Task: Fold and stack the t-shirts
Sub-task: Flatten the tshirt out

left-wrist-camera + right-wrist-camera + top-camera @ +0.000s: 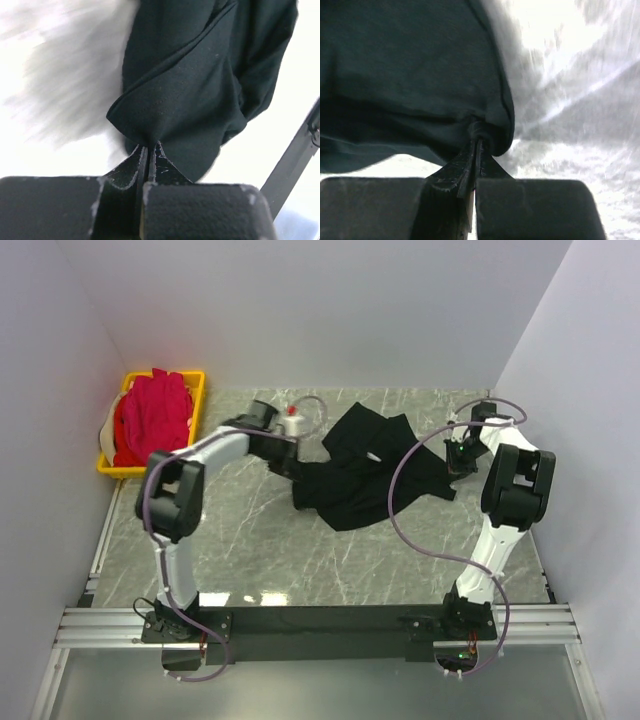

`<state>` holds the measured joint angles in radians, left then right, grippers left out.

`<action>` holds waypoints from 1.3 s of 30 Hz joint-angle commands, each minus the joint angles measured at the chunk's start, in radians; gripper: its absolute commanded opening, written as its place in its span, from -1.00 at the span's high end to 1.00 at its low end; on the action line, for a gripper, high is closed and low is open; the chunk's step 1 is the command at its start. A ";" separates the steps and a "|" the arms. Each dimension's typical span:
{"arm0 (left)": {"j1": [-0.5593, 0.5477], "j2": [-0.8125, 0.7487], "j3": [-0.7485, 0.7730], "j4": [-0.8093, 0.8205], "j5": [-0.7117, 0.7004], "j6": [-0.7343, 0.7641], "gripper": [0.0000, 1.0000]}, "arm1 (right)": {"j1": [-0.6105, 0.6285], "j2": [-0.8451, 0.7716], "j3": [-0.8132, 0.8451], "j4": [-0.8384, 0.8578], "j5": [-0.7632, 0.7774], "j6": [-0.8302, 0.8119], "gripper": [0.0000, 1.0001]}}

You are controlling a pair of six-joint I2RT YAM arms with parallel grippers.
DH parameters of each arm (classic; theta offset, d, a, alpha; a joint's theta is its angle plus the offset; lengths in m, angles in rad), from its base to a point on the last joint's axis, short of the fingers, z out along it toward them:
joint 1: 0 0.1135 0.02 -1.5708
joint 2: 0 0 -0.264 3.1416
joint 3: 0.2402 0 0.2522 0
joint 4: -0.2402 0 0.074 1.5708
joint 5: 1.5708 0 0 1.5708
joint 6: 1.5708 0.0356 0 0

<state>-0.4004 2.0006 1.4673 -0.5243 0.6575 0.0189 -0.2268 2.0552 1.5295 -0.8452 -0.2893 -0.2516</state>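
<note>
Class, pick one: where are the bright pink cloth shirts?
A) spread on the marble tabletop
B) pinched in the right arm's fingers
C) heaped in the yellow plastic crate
C: the bright pink cloth shirts lie in the yellow plastic crate; the left fingers and right fingers pinch only the large black cloth t-shirt.

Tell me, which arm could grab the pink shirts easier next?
Left, probably. The crate of pink shirts sits nearer the left pincer than the right pincer. Both pinch the black shirt now.
</note>
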 commanded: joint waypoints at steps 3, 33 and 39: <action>0.207 -0.199 -0.093 -0.100 -0.027 0.104 0.99 | -0.048 -0.153 -0.118 0.020 0.055 -0.069 1.00; 0.221 -0.222 0.005 -0.120 -0.147 0.228 -0.57 | -0.048 -0.284 -0.025 -0.158 -0.069 -0.266 0.00; 0.137 0.012 0.158 -0.100 -0.167 0.148 -0.56 | 0.044 -0.142 0.038 -0.118 -0.039 -0.184 -0.04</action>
<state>-0.2333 1.9450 1.5837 -0.6289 0.4953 0.2283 -0.2352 1.8698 1.5520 -0.9787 -0.3195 -0.4999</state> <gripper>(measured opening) 0.781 0.516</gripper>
